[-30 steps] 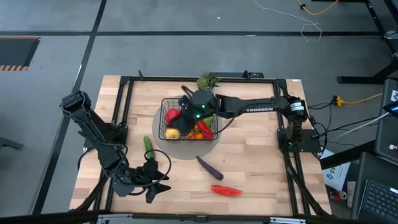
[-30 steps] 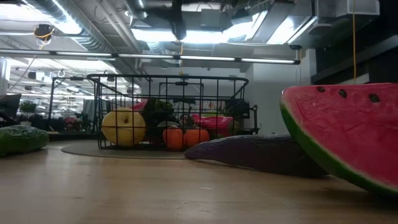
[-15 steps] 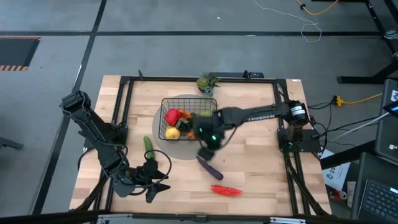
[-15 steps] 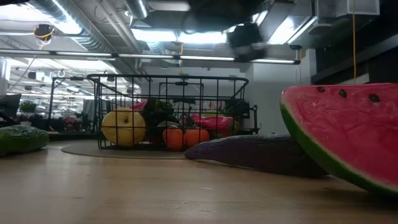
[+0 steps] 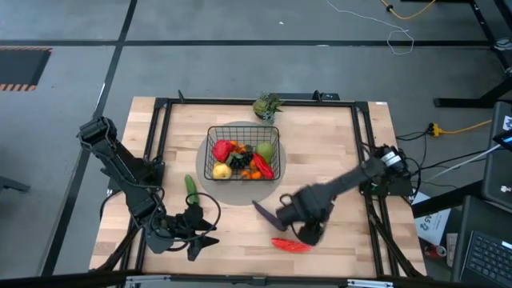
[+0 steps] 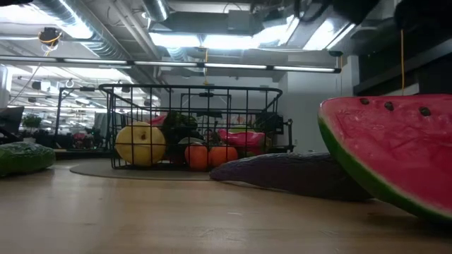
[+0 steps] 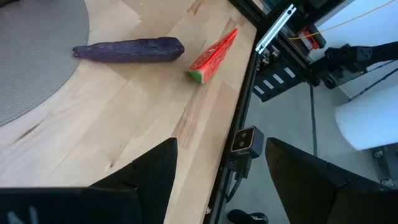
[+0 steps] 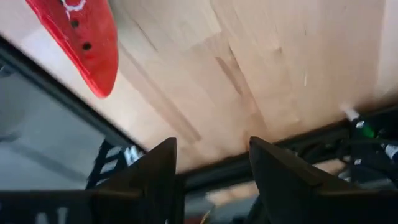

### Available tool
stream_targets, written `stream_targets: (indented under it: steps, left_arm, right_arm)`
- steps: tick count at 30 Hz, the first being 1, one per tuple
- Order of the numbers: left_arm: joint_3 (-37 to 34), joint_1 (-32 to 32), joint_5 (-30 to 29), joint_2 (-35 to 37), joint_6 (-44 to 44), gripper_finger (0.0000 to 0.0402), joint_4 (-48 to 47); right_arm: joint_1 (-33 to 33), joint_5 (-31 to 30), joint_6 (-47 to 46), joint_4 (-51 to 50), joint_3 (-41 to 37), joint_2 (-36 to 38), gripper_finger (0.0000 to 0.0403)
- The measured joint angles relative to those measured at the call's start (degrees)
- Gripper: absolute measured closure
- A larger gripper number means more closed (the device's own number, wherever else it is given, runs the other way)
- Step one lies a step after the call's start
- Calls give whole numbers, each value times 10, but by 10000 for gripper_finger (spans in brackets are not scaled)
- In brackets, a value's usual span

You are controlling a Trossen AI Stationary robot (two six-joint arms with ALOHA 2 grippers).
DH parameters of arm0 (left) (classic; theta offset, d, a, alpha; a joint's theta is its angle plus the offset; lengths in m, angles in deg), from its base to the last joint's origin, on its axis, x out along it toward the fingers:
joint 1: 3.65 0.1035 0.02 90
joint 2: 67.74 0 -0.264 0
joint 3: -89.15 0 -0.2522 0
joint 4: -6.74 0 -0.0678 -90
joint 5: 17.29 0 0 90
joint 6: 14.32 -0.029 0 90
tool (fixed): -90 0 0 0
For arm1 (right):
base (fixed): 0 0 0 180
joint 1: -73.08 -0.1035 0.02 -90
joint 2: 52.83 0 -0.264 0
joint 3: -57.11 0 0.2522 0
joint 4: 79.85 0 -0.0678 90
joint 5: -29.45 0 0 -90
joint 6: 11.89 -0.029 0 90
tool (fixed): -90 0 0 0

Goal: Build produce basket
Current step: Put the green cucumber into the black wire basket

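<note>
The black wire basket [image 5: 244, 152] stands on a grey round mat [image 5: 240, 192] and holds a yellow pear [image 6: 140, 143], a green pear [image 5: 265, 150], red and orange pieces. A green cucumber [image 5: 190, 188], a purple eggplant [image 5: 262, 210] and a red watermelon slice [image 5: 290, 245] lie on the table. My right gripper [image 5: 307, 234] is open and empty, above the table to the right of the eggplant, by the slice's right end; its wrist view shows the slice [image 8: 87, 37]. My left gripper [image 5: 202, 232] is open and empty near the table's near left corner.
A leafy green bunch [image 5: 266, 104] lies beyond the basket at the far edge. A black frame [image 5: 364, 192] runs around the tabletop. The left wrist view shows the eggplant [image 7: 127, 50], the slice [image 7: 212, 57] and bare wood toward the table's right.
My right gripper has left the place above the basket and swung toward the table's near edge and right, coming to the right of the eggplant, by the watermelon slice's right end. The basket's contents, hidden by it a second ago, now show.
</note>
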Motion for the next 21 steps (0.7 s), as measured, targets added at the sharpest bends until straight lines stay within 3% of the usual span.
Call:
stream_targets:
  steps: [9,17,21]
  left_arm:
    - [0,0,0,0,1,162,0]
    - [0,0,6,0,26,162,6]
    - [0,0,44,0,34,162,5]
  right_arm:
    - [-144,-113,-101,64,0,-2,199]
    - [-236,-307,-206,257,0,-2,199]
    - [-267,-452,-231,363,0,-2,199]
